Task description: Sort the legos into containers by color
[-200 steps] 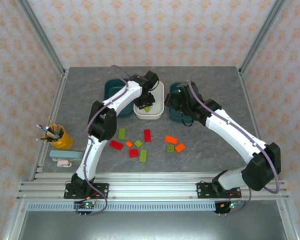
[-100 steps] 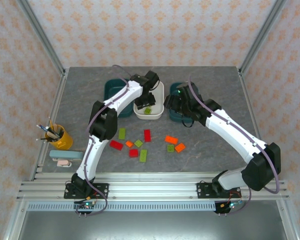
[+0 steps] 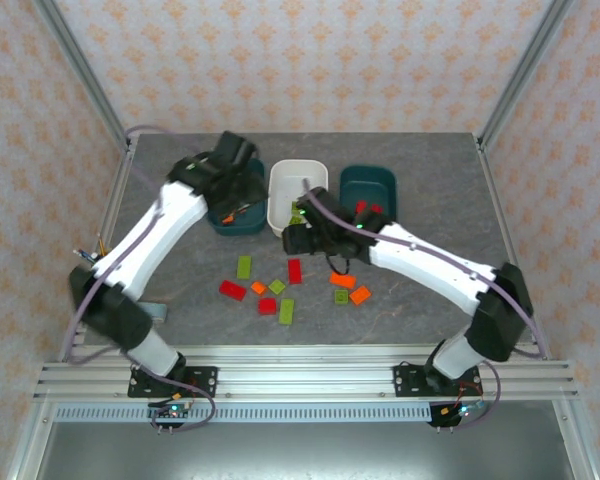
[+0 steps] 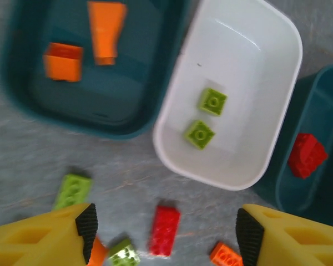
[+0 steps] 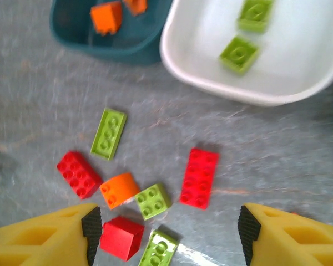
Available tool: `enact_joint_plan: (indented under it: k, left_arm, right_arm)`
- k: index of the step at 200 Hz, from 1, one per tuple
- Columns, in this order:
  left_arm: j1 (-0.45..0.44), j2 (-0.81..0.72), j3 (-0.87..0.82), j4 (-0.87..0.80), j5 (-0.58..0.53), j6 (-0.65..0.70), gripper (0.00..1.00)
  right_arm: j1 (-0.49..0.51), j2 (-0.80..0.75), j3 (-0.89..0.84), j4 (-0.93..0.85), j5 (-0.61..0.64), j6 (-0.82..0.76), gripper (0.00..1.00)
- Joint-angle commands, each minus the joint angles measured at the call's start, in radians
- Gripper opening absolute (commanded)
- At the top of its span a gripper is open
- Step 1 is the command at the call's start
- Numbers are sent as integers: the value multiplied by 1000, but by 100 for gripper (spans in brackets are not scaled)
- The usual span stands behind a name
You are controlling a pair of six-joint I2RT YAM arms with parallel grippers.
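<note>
Top view: left hand (image 3: 238,193) hovers over the left teal bin (image 3: 242,226). Right hand (image 3: 296,238) sits at the near edge of the white bin (image 3: 298,180), with the right teal bin (image 3: 375,185) just beside that bin. Loose legos lie on the grey desk (image 3: 210,325) near the bins: green brick (image 3: 244,267), long red brick (image 3: 295,271), orange brick (image 3: 342,280), and more red, green and orange pieces close around. Left wrist view: left hand's yellow fingers (image 4: 44,238) are spread wide, released, nothing held. Beyond them are two orange pieces (image 4: 64,61) in the left teal bin, two green squares (image 4: 212,102) in the white bin and a red chunk (image 4: 306,155) in the right teal bin. Right wrist view: right hand's fingers (image 5: 44,238) are also spread wide and empty, above the desk scatter. Between them lies a small green brick (image 5: 152,200), touching an orange lego (image 5: 119,189). A red cube (image 5: 121,237) is nearer, and the white bin is at top right.
</note>
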Motion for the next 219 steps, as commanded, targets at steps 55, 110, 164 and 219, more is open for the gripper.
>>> enact_joint_plan:
  k: [55,110,164,219]
  left_arm:
    - [3,-702,-581,-157,-190,-178,75]
    - [1,-911,-696,-210,-101,-189,75]
    - [-2,-861,-771,36,84,-129,77]
    - [-8,-824,-820,189,212,-65,77]
  right_arm:
    - [179,373,280,-34,-140,-211,67]
    - [179,473,368,-117,70,-122,66]
    - [72,288,59,-52,148,120,75]
    - [14,352,64,-41,59,212,75]
